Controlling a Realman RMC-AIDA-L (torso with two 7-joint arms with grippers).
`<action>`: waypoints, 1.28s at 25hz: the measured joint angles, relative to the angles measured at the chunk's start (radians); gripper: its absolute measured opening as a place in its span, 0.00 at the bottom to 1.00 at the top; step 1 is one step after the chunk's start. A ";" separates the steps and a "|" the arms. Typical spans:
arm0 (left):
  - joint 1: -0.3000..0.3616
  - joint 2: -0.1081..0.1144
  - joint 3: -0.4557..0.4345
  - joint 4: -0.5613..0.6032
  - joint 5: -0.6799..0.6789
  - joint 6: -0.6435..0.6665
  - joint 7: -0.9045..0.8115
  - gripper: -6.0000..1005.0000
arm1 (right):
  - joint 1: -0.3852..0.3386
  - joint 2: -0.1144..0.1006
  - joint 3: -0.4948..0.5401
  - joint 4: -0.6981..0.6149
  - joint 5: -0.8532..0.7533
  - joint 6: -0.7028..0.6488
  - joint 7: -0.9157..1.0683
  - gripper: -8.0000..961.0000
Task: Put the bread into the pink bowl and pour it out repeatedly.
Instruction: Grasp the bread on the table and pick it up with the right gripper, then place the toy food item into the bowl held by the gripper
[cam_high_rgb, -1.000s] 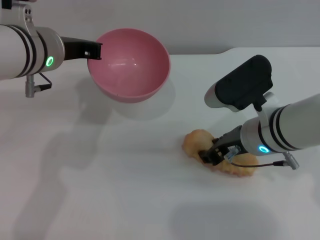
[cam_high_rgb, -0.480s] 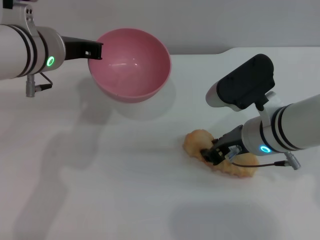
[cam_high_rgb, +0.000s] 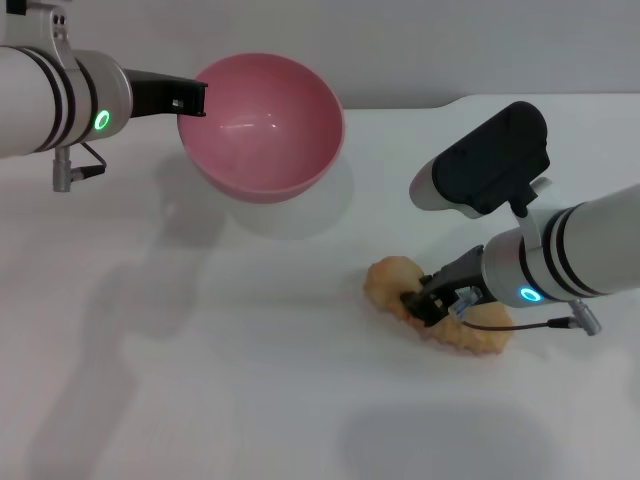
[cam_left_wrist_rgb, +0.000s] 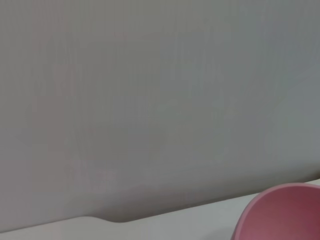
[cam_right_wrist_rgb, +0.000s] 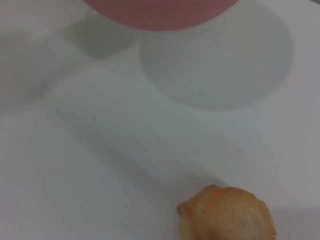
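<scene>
The pink bowl hangs tilted above the back left of the table, its opening facing forward and nothing inside it. My left gripper is shut on its left rim. Part of the bowl also shows in the left wrist view and the right wrist view. The bread lies on the table at the front right, an orange-brown loaf. My right gripper is down on its middle, dark fingers closed around it and hiding that part. One rounded end of the bread shows in the right wrist view.
The white table stretches to the left and front of the bread. The bowl's shadow falls on the surface below it. A grey wall stands behind the table.
The bowl has stayed still in my left gripper. My right gripper has stayed in place at the bread's middle; the bread has barely moved.
</scene>
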 joint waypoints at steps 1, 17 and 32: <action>0.000 0.000 0.000 0.001 0.000 0.000 0.000 0.03 | 0.000 -0.001 0.001 -0.005 0.000 0.002 0.000 0.27; -0.018 0.000 0.005 -0.015 0.000 0.001 0.000 0.04 | -0.028 -0.001 0.036 -0.208 0.000 0.108 -0.024 0.22; -0.026 -0.001 0.058 -0.057 -0.004 0.006 -0.010 0.03 | -0.001 0.002 0.109 -0.554 -0.092 0.252 -0.024 0.20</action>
